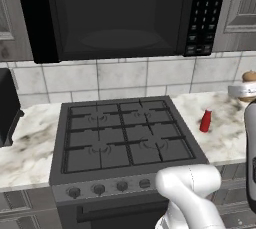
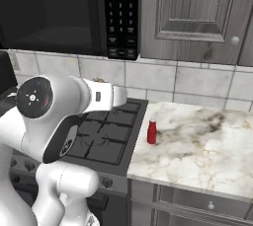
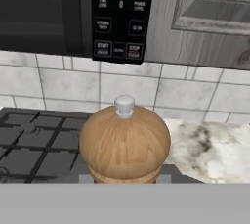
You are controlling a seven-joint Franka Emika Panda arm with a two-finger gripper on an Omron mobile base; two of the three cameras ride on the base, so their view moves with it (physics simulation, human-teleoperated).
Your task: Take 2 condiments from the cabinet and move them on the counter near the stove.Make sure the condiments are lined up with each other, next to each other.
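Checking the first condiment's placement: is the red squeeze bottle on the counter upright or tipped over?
Upright. The red squeeze bottle stands on its base on the marble counter beside the stove, tapered cap pointing up.

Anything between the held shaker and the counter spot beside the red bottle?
Nothing visible. The claw holds the wooden shaker above the counter, right of the stove. The marble around the red bottle looks bare.
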